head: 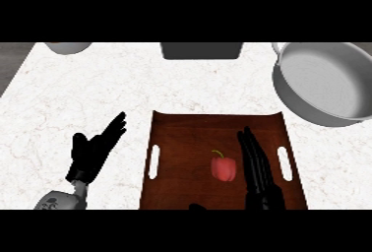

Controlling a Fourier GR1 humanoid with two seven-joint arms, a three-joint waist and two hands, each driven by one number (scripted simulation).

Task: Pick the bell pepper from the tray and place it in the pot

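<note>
White marbled counter (pixel 181 83): red bell pepper (pixel 224 169) lies on dark brown wooden tray (pixel 181 128). Right hand (pixel 258 167) open, fingers straight, just beside pepper. Left hand (pixel 94 147) open left of tray. Grey metal pot (pixel 323 81) upper right.

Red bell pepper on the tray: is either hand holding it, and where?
Nothing is held. The bell pepper lies on the tray; the right hand is open beside it, the left hand rests open.

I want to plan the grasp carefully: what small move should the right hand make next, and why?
Probably shift the right hand slightly left and curl its fingers round the red bell pepper. The hand is open, fingers straight, just right of the pepper on the brown wooden tray; nothing is held yet.
</note>
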